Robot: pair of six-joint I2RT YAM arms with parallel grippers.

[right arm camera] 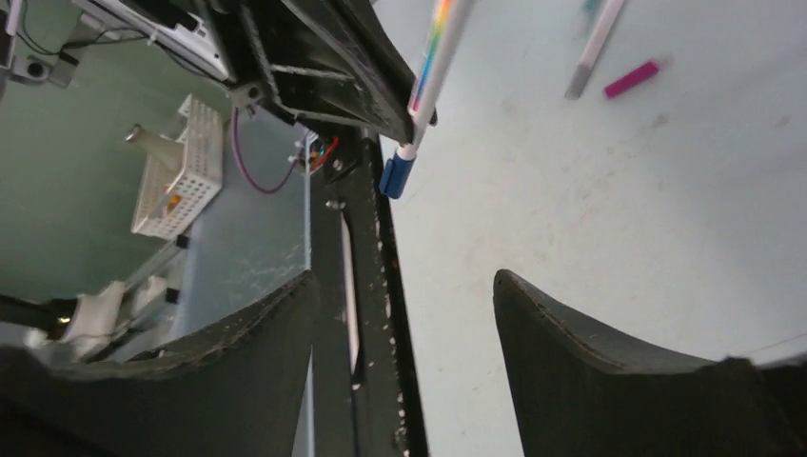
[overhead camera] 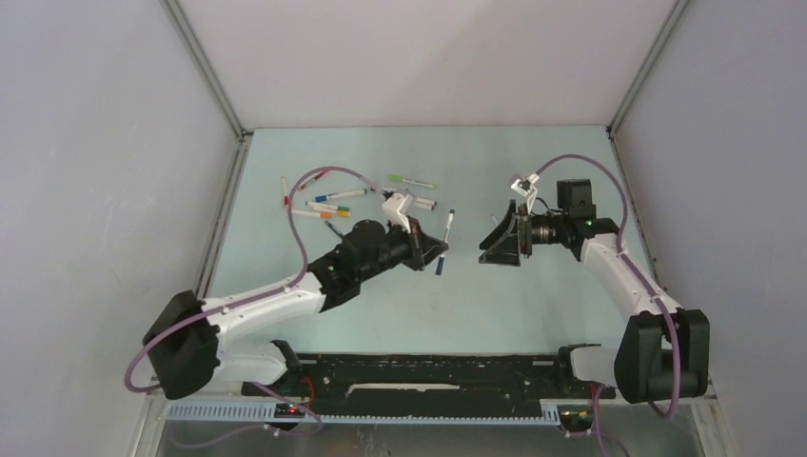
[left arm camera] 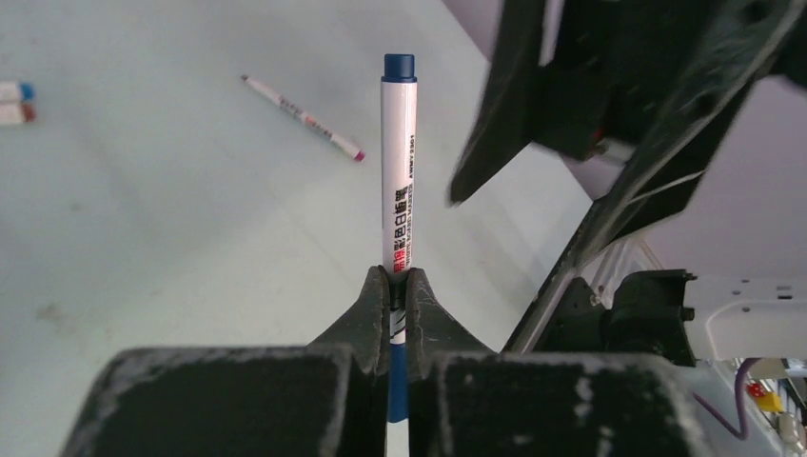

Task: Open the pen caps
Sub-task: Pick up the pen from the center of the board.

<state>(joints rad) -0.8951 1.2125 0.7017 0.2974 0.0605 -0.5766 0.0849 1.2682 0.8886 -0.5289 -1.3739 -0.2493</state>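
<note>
Left gripper (left arm camera: pixel 399 286): closed tight on a pen (left arm camera: pixel 399 181), pinching the white barrel near its lower end and holding it above the table (overhead camera: pixel 533 162).
Right gripper (right arm camera: pixel 400 314): fingers (right arm camera: pixel 590 352) spread wide with nothing between them; it faces the left one, near but apart.
Cap: a blue cap (left arm camera: pixel 399 67) sits on the pen's free end, which points toward the table's far side; more blue shows low between the left fingers.
Writing: black Chinese characters run along the barrel, with a red line and a small code beside them, both too fine to read surely. The right wrist view shows a rainbow stripe.
Count: one pen is held. About eight loose pens (overhead camera: pixel 333 202) lie scattered at the table's far left.
Loose cap: one magenta cap (right arm camera: pixel 631 79) lies near a grey-tipped pen (right arm camera: pixel 592 52).
In the way: the left arm (overhead camera: pixel 276 300) covers part of the scatter, so the count is unsure.
Around: a white basket (right arm camera: pixel 181 167) stands beyond the table's edge.
</note>
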